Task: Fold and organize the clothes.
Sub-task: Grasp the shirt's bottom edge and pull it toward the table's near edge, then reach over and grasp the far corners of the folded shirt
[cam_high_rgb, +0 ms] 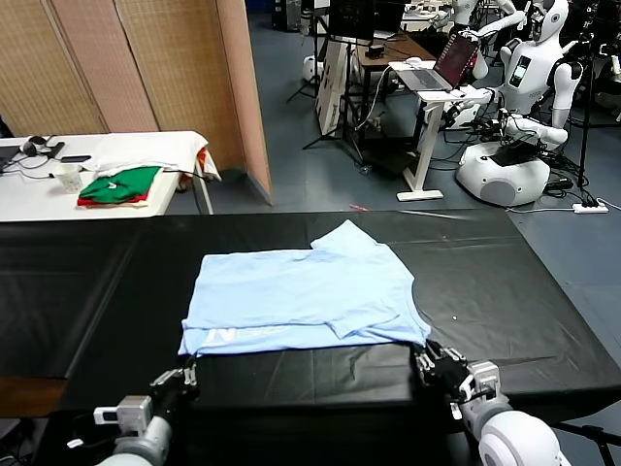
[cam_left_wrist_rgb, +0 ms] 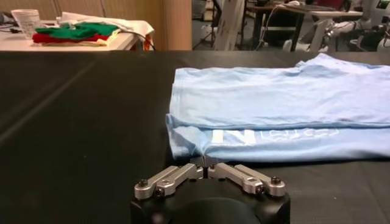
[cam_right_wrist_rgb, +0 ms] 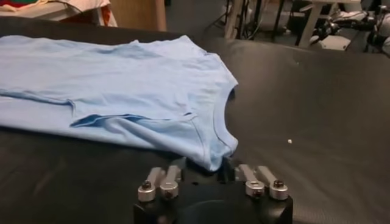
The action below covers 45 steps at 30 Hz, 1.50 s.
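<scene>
Both end effectors closed at near tabletop edge: left end effector pinched on T-shirt hem; right end effector apparently clamped on its corner.

Pale sky-blue short-sleeved T-shirt lying flat on the black surface, roughly midway between its left and right edges and closer to the near edge than to the far one. The garment is lying partly folded: an upper layer is covering most of the body, leaving a strip along the near hem exposed, where white lettering is showing toward the left near corner. One sleeve is pointing toward the far edge. The neckline is curving along the right side. The thin fabric is showing shallow wrinkles.
</scene>
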Each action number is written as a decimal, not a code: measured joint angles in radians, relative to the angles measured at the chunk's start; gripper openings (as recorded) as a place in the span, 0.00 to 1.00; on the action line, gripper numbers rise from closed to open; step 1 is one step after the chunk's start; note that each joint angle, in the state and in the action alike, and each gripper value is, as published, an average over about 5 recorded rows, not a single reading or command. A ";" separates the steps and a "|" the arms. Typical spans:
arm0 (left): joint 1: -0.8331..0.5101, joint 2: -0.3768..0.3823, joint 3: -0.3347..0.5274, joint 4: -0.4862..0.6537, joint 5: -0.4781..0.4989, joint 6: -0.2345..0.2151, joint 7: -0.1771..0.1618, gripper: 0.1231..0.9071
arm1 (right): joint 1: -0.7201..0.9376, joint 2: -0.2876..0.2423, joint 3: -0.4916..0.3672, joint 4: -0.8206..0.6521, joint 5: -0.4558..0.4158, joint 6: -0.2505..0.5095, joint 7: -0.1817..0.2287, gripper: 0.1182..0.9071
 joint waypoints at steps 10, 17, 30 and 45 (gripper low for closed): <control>0.073 0.041 -0.039 -0.039 0.015 0.007 -0.008 0.03 | -0.129 -0.025 0.065 0.140 0.042 -0.111 0.073 0.03; 0.135 0.057 -0.065 -0.068 0.015 0.011 -0.019 0.03 | -0.189 -0.009 0.075 0.202 0.036 -0.125 0.086 0.03; 0.231 0.025 -0.090 -0.172 0.038 0.099 -0.137 0.61 | -0.242 -0.009 0.105 0.301 0.050 -0.163 0.096 0.88; 0.092 0.061 -0.154 -0.207 -0.165 0.162 -0.095 1.00 | 0.050 -0.021 0.057 0.215 0.160 -0.145 0.086 1.00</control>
